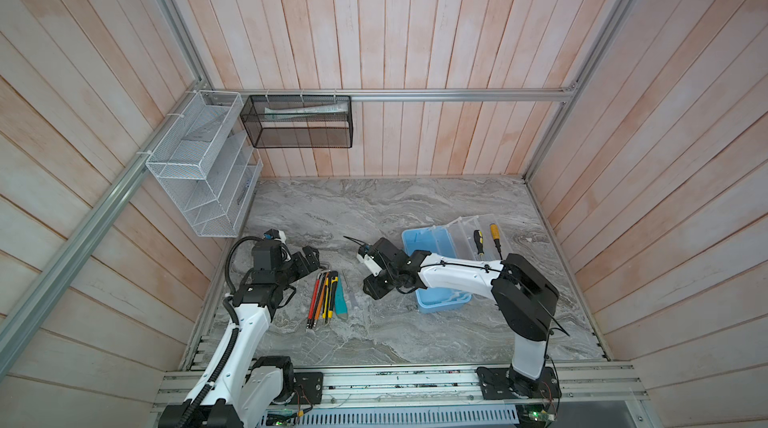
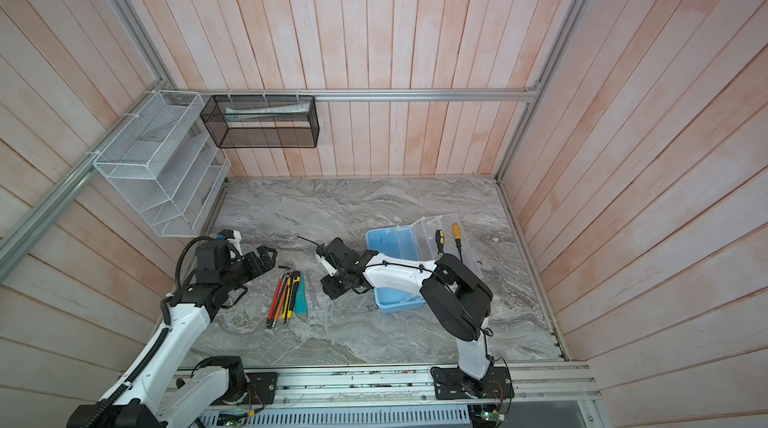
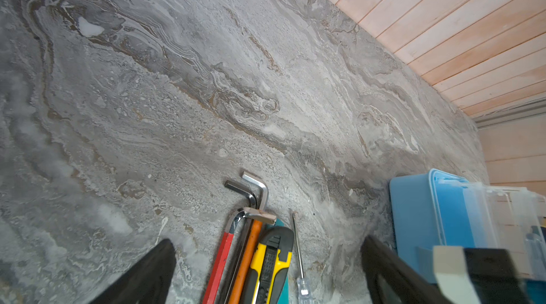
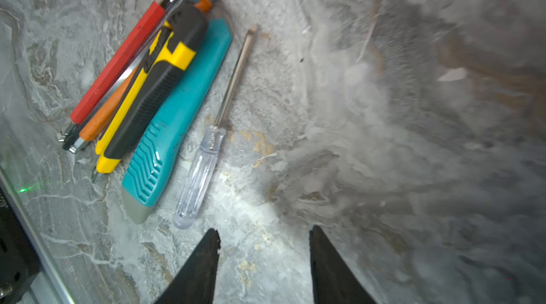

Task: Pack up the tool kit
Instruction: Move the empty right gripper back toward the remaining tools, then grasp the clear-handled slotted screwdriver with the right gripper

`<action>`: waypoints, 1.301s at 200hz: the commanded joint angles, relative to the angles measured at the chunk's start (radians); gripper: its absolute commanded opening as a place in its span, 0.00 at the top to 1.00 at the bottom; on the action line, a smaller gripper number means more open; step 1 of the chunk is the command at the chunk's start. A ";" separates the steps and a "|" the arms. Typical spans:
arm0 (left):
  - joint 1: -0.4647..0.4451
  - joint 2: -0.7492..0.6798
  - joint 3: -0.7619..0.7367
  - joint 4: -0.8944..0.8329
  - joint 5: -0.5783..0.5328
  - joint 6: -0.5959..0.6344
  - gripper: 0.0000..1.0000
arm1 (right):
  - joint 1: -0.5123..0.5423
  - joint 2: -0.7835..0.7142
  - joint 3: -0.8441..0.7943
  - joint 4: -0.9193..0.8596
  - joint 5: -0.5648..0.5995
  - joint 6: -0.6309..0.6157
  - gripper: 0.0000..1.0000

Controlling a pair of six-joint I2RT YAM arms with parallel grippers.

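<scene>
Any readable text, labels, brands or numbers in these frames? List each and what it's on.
Nothing reads cleanly.
Not legible: white characters on the black part in the right wrist view, sideways and cut off.
Too small to read: print on the pale item in the black mesh basket.
No lettering visible: yellow utility knife, teal utility knife, clear-handled screwdriver.
</scene>
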 commanded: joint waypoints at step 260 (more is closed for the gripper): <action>0.008 -0.051 -0.022 -0.023 -0.045 0.013 0.00 | 0.081 0.357 0.448 -0.363 0.236 -0.034 0.83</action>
